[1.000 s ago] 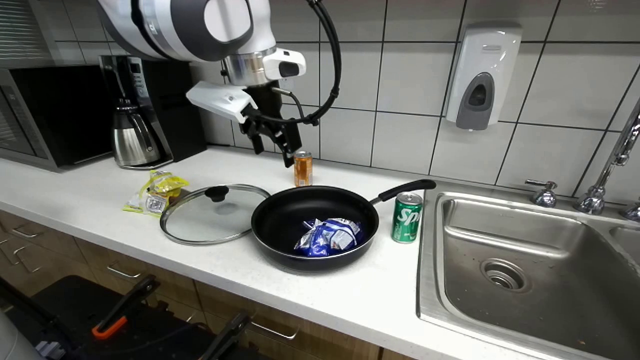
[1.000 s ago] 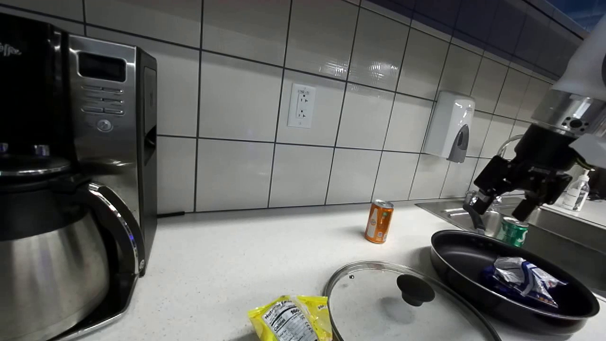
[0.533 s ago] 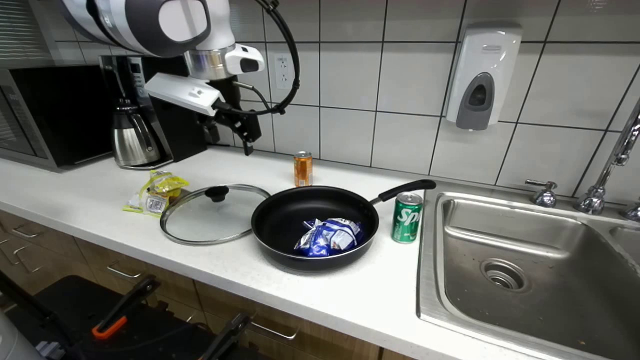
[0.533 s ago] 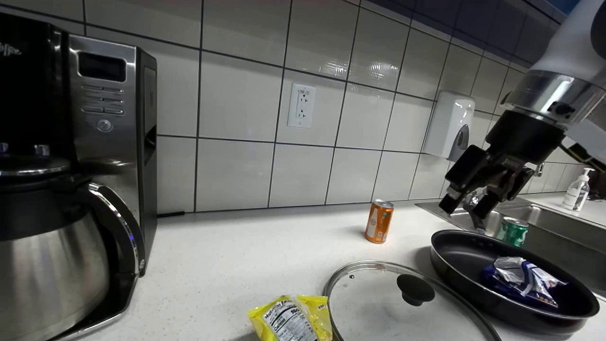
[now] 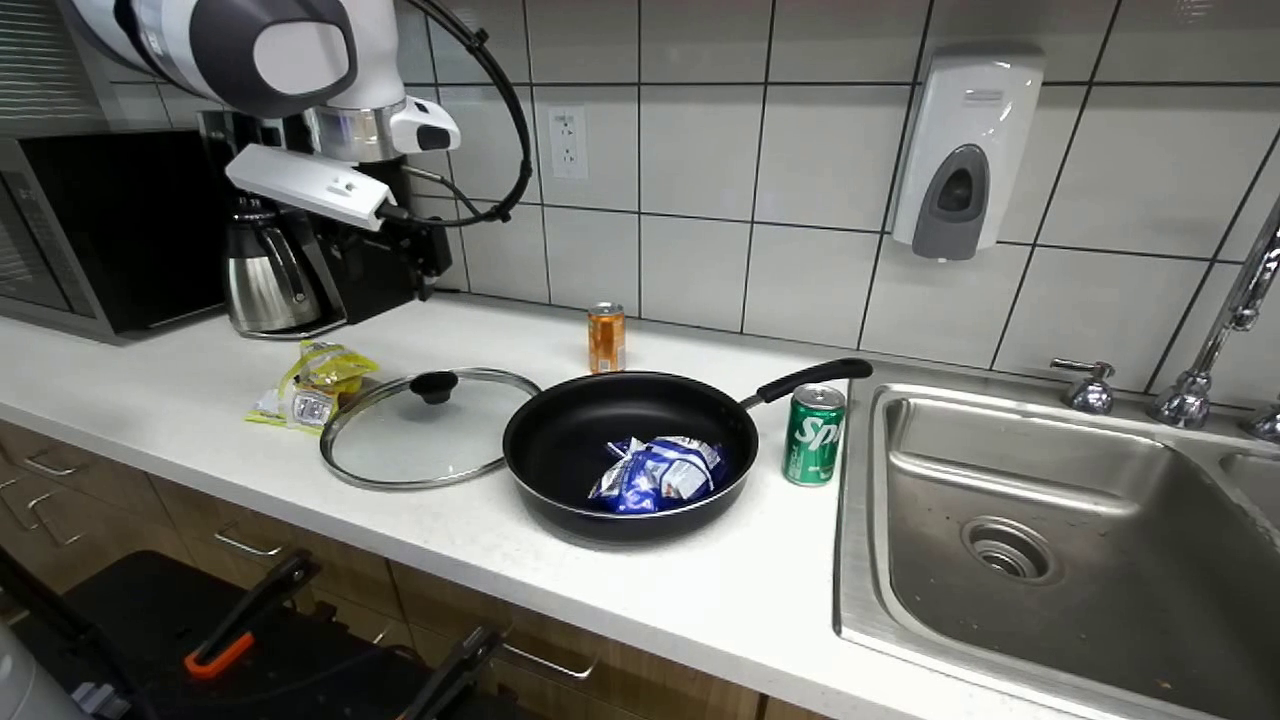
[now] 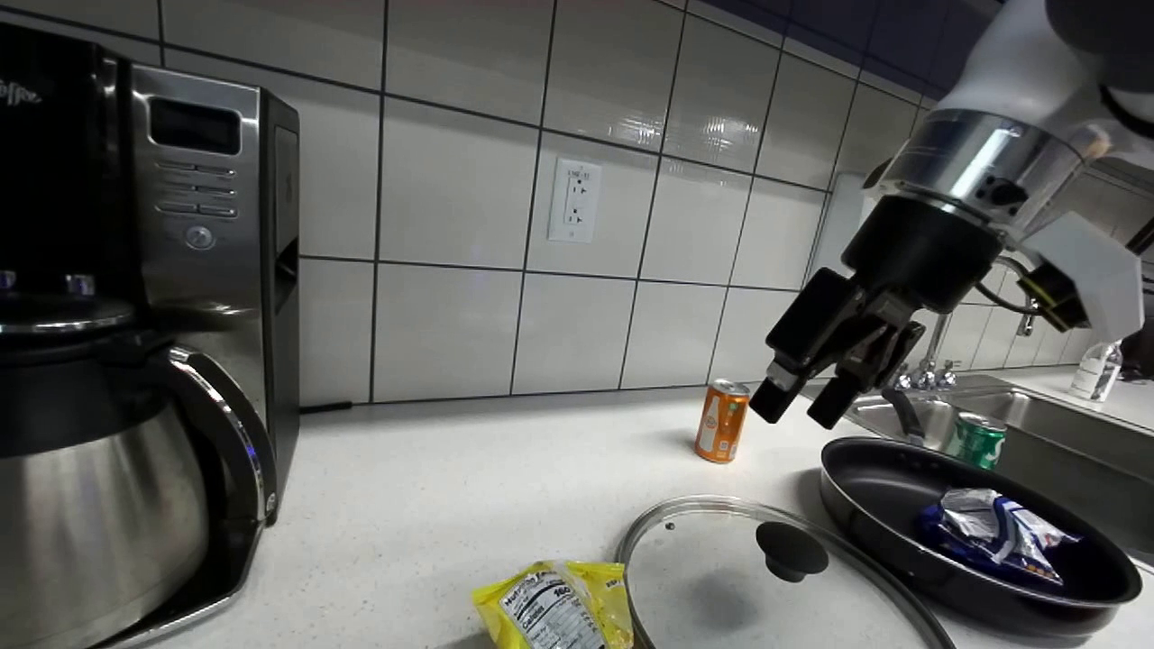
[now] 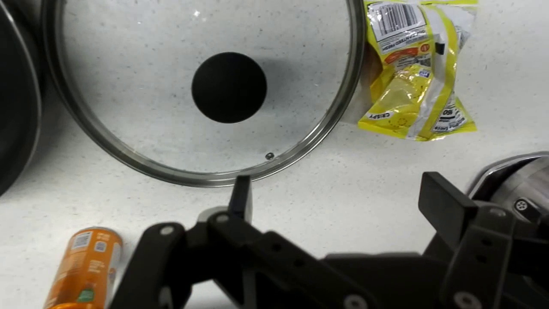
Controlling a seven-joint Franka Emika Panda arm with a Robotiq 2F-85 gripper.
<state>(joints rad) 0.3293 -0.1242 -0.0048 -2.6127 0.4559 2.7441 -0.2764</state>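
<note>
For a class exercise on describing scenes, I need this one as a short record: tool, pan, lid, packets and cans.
tool: open, holding nothing, above the counter
pan: on the counter, blue packet inside
lid: see-through, beside the pan rather than covering it, knob up
yellow packet: beside the lid, on the side away from the pan
orange can: upright, near the tiled wall
green can: upright, between the pan and the sink
</note>
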